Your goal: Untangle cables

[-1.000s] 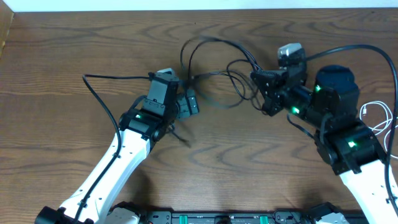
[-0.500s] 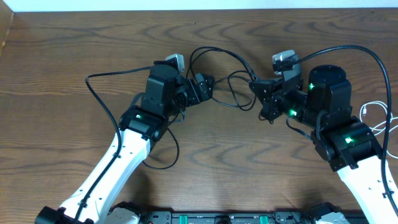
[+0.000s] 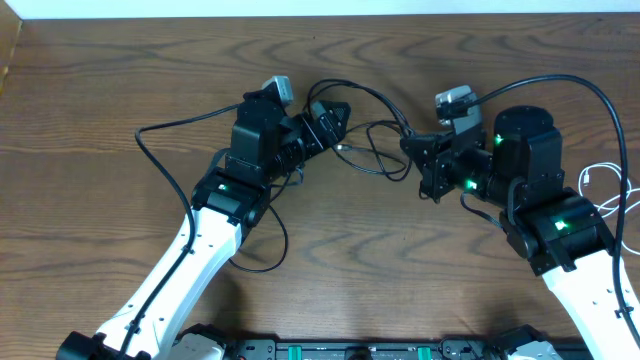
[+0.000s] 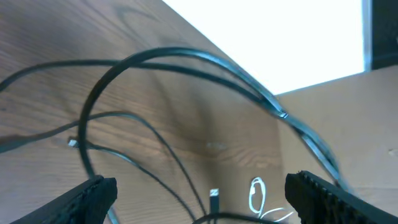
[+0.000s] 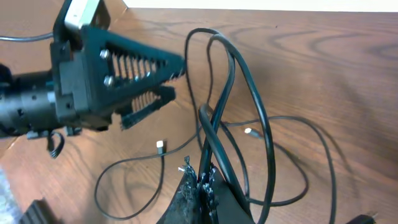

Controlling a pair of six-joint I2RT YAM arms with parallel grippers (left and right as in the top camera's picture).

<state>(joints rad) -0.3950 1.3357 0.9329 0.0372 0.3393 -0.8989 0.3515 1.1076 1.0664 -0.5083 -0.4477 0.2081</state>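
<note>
Right tool [image 5: 199, 180]: fingers pinched together on the black cables [image 5: 264, 124], which fan out from it as overlapping loops. Left tool [image 3: 330, 118]: jaws spread wide, holding nothing, facing those loops from just beside them. In the overhead view the tangle runs left to right between the two tools, over the table [image 3: 100, 80]. The cords are thin and glossy, and their small silver plug ends [image 5: 160, 144] lie on the wood. White cable [image 3: 605, 185]: loosely coiled, well apart, near the right edge.

table [image 3: 100, 100]: brown wood, pronounced grain, low satin sheen.
black cables [image 4: 180, 52]: smooth sheath, slight gloss.
white cable [image 3: 612, 185]: smooth.
left gripper [image 5: 179, 77]: matt black plastic, ribbed fingers.
</note>
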